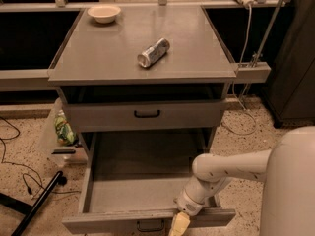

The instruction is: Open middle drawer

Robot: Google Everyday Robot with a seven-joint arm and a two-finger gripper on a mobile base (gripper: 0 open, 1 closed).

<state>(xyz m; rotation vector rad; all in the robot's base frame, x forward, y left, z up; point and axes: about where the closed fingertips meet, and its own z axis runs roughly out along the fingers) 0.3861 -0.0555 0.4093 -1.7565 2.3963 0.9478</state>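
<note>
One gripper (pixel 179 223) is counted, on one white arm (pixel 231 166), set at the front rim of the middle drawer (pixel 133 195). Two drawers are counted: the middle drawer, standing open directly behind the gripper, and one shut drawer front (pixel 192 116) above and beyond it. Two black handles (pixel 150 225) are counted: one just left of the gripper, and the second handle (pixel 146 114) higher up and beyond it. One cabinet top (pixel 98 58) is counted, well beyond the gripper. On it one can (pixel 153 52), lying on its side, and one bowl (pixel 104 13), further off to the left, are counted. One clear bag (pixel 59 129) is counted, far left of the gripper.
</note>
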